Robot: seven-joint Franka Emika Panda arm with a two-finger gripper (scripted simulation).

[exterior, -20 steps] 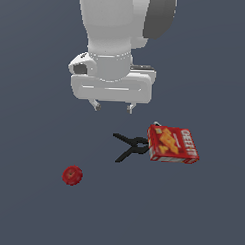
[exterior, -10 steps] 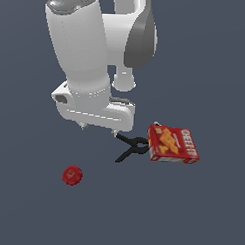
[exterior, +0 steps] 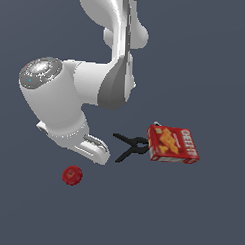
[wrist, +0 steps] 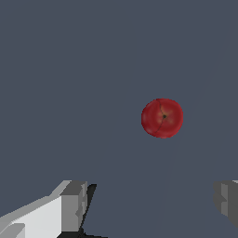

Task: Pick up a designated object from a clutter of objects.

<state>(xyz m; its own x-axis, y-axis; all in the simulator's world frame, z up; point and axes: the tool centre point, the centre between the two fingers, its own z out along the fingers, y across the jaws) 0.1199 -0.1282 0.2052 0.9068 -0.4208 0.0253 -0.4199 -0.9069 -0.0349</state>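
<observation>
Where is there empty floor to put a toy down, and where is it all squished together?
Plenty of bare floor surrounds the red fruit, which lies alone; the wrist view shows nothing near it. The stretch between the fruit and the black clamp is also bare. It is crowded where the clamp touches the cracker box.

Plain dark grey floor (exterior: 207,57)

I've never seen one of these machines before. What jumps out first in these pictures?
The big white robot arm fills the upper part of the exterior view, bent low over a dark grey floor. Just below it lies a small glossy red fruit, alone; the wrist view shows it ahead of the open gripper, untouched. To the exterior view's right, a black clamp lies against a red cracker box.
</observation>
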